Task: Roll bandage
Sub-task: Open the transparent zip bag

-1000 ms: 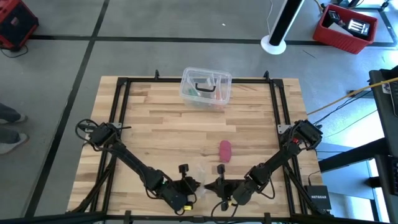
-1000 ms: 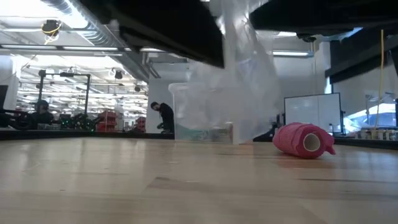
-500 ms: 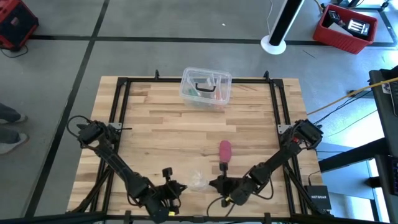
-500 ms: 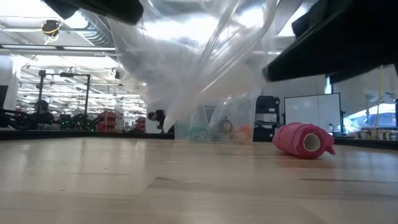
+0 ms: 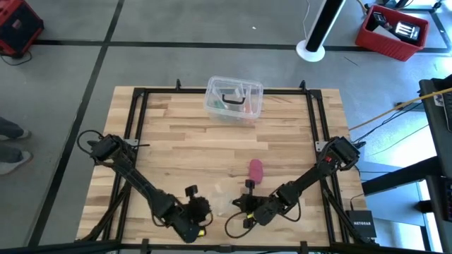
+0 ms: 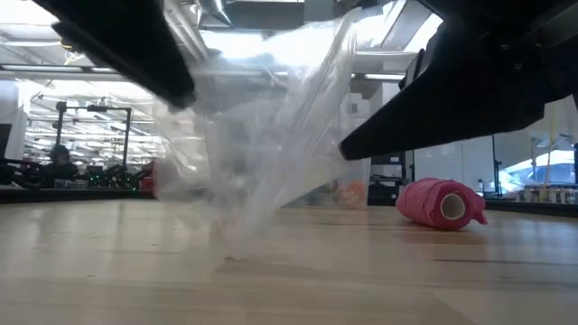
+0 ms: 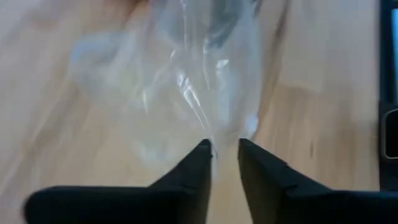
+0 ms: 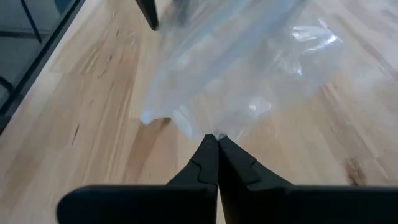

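Parting since a second earlier, the left gripper (image 7: 224, 149) stood slightly spread by the table's front edge, letting the crumpled clear plastic wrapper (image 6: 262, 153) sag to the wooden table (image 5: 169, 155), while the right gripper (image 8: 216, 142) stayed pinched on its edge. Beyond it lay the stubby pink fabric bandage roll (image 5: 255, 170), probably light and squashy, best pinched across its sides.

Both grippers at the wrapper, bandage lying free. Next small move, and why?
Probably the right gripper should carry the clear wrapper aside, away from the bandage. Its fingers are pinched shut on the plastic, while the left gripper shows a gap between its fingers, apparently letting go. The bandage lies untouched on the table, already a stubby roll, so clearing the wrapper seems to come first.
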